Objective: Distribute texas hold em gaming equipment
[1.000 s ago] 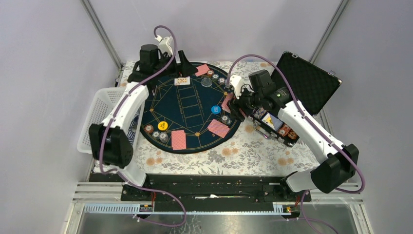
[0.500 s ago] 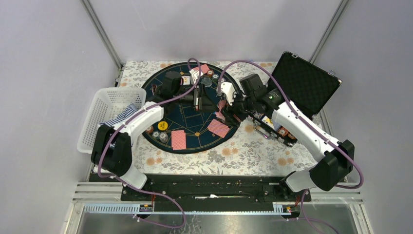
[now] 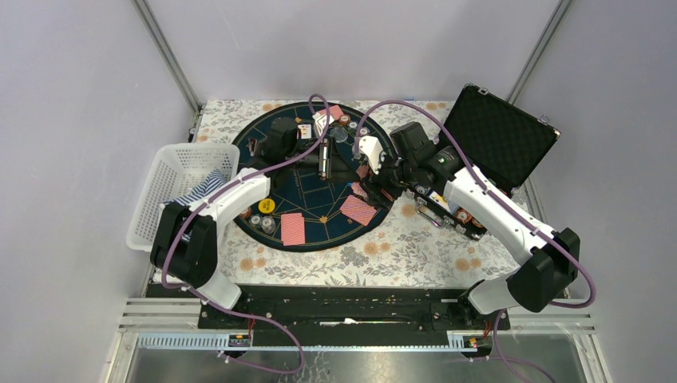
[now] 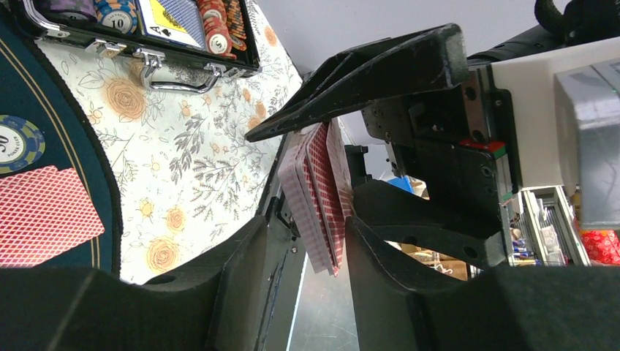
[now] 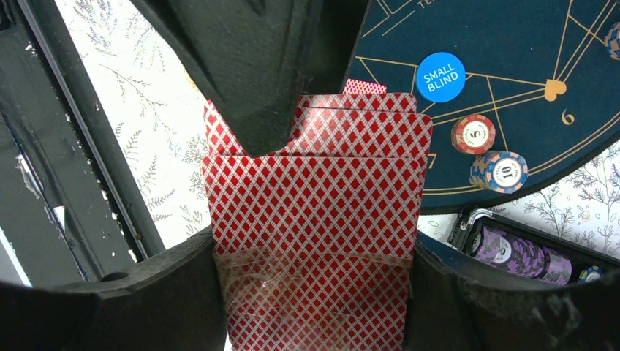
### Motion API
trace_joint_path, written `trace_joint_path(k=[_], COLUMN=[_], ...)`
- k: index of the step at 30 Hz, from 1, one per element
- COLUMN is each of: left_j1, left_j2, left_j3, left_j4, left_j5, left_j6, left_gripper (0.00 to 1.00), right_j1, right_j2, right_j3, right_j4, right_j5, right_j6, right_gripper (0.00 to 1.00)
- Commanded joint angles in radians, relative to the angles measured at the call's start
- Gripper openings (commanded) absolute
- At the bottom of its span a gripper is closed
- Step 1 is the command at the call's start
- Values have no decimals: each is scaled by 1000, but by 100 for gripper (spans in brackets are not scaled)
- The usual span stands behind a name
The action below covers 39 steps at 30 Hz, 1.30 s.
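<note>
My right gripper (image 5: 314,256) is shut on a deck of red-backed playing cards (image 5: 314,219), gripped across its width above the mat's right edge (image 3: 363,171). My left gripper (image 4: 307,234) stands around the deck's far end (image 4: 318,197), jaws partly closed, open, one finger (image 5: 248,73) lying over the top card. On the dark-blue mat (image 3: 311,195) lie dealt cards (image 3: 293,229) (image 3: 358,210), chips (image 5: 473,134) (image 5: 501,171), a blue small-blind button (image 5: 441,76) and a yellow button (image 3: 267,206).
The open black case (image 3: 495,136) stands at the right, its tray (image 4: 146,22) holding chips and cards. A white basket (image 3: 180,171) with striped cloth sits at the left. More cards (image 3: 331,113) and chips lie at the mat's far edge.
My left arm swung from the mat's far left to the middle, onto the deck, and its jaws narrowed. My right arm shifted slightly left with the deck.
</note>
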<state>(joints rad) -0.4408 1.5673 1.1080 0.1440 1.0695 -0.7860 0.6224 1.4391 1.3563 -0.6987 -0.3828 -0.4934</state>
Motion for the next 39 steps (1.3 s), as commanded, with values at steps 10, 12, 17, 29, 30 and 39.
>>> trace_joint_path(k=[10,12,17,29,30,39], left_j1=[31,46,56,32,25,15], left_j2=[-11,-18,-44,-67,-60,-43], left_j3=[6,-1,-28,-96,-90,-65], left_j4=[-52,-46,28,246,240,133], left_j5=[-66,-68,-41,-9,-9,-44], left_j6=[55,49,18,-130,-128,-68], left_gripper=[30,27,23,60,59,33], right_j1=[12,12,13,13,13,13], right_j2=[-52,-56,-51,-26,-25,-28], right_j3=[11,5,0,18,22,28], right_j4=[42,42,45,48,48,48], right_j5=[20,23,28,29,26,37], right_j6=[3,2,3,15,15,20], right_gripper=[0,0,0,0,0,0])
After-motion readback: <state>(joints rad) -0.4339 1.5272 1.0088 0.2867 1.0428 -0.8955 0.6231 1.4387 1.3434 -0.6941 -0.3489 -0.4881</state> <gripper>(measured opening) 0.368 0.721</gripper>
